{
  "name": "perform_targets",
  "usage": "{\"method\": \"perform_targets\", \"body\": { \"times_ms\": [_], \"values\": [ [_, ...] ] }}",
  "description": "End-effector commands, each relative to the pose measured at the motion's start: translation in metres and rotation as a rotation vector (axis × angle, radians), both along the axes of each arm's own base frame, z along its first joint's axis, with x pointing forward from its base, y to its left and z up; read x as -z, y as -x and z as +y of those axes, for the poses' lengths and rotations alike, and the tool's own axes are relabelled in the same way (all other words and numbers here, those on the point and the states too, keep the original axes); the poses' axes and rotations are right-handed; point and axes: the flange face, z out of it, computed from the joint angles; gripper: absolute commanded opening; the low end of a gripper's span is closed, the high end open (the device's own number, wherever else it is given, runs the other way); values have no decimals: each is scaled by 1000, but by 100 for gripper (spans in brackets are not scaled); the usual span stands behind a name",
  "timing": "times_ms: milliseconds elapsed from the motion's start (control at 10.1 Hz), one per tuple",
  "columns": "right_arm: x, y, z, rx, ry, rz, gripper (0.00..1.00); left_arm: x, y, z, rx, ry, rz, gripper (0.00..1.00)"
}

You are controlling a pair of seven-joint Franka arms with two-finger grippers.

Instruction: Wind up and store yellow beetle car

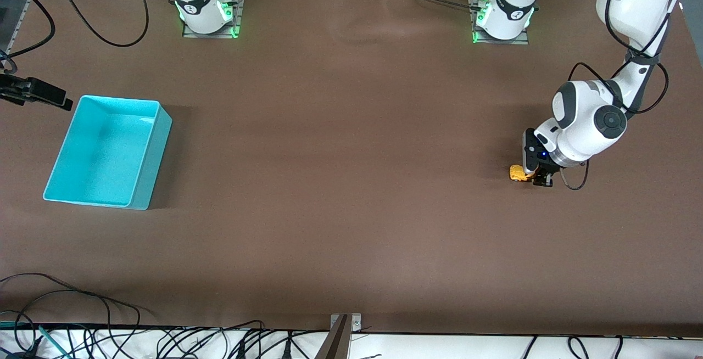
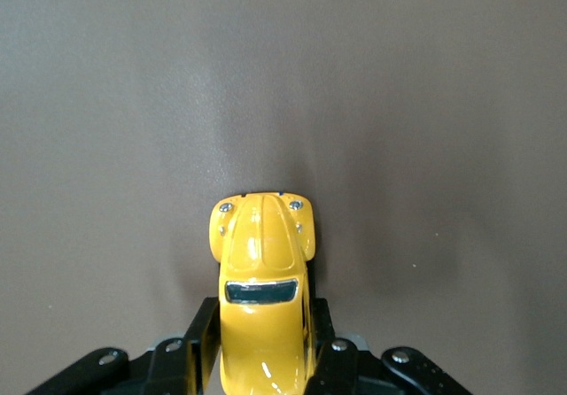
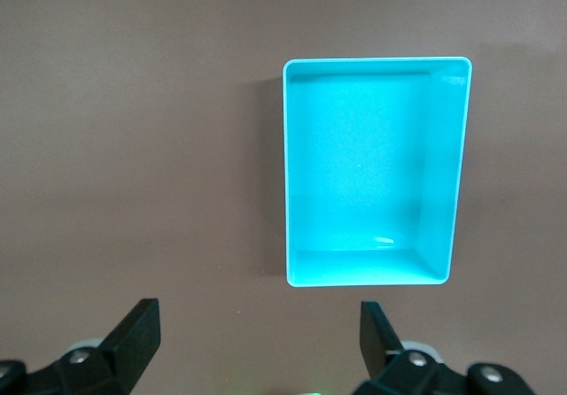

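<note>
The yellow beetle car (image 1: 518, 173) sits low on the brown table at the left arm's end. In the left wrist view the car (image 2: 262, 280) lies between the black fingers (image 2: 199, 337), with its rounded nose sticking out past them. My left gripper (image 1: 541, 179) is shut on the car's sides. The turquoise bin (image 1: 149, 156) stands empty at the right arm's end. My right gripper (image 3: 257, 315) is open and empty, high above the table beside the bin (image 3: 440, 174), and waits.
A black object (image 1: 35, 93) juts in over the table's edge beside the bin. Cables (image 1: 110, 18) lie by the right arm's base, and more trail along the table's near edge. A small bracket (image 1: 343, 326) sits at the middle of that edge.
</note>
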Motion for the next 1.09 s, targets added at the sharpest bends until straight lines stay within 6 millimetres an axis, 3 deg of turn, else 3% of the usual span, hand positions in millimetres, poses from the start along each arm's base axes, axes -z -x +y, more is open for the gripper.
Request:
{"method": "perform_targets", "body": {
  "times_ms": [0, 198, 692, 988],
  "values": [
    [-3, 0, 1, -6, -19, -2, 100, 26, 2, 24, 82, -7, 40, 0],
    [-2, 0, 0, -5, -21, -1, 100, 36, 2, 53, 71, -11, 52, 0],
    [-1, 0, 0, -5, -21, 1, 100, 68, 13, 162, -61, -33, 44, 0],
    [-1, 0, 0, -5, -21, 1, 100, 71, 15, 169, -83, -24, 42, 0]
  ]
}}
